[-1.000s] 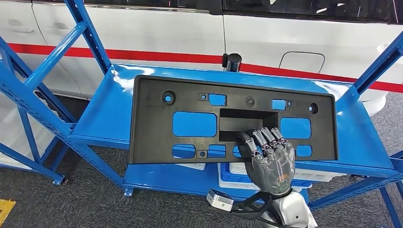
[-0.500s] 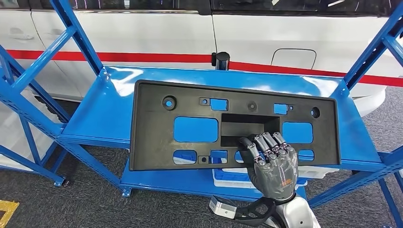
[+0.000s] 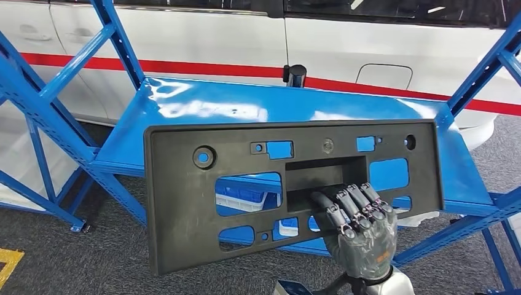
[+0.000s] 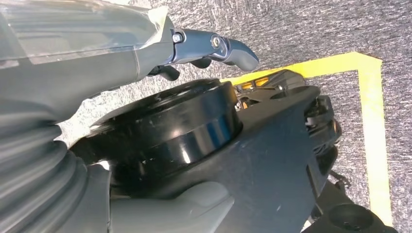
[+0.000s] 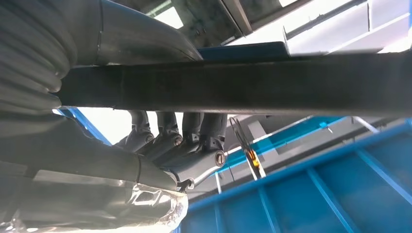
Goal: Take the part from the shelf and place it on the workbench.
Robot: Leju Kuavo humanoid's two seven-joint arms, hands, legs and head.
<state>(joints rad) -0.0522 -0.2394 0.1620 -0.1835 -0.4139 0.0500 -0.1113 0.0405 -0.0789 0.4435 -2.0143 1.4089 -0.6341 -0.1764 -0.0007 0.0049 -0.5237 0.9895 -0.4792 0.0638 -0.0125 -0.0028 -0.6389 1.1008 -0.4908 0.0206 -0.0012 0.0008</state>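
Lifted off the shelf now, panel tilting; my right hand hooks its stiff, light centre slot; left hand unclear.

The part is a long, flat black plastic panel, matte, with a raised rim round its edge. It is pierced with rectangular windows, small square holes and round holes near both ends, and has a deep rectangular recess at its middle. It's off the blue shelf, tilted, its left end hanging lower and out past the shelf's front edge, its right end over the shelf's right front corner. The right hand grips it from below, fingers hooked into the recess. In the right wrist view it's a dark edge-on bar.
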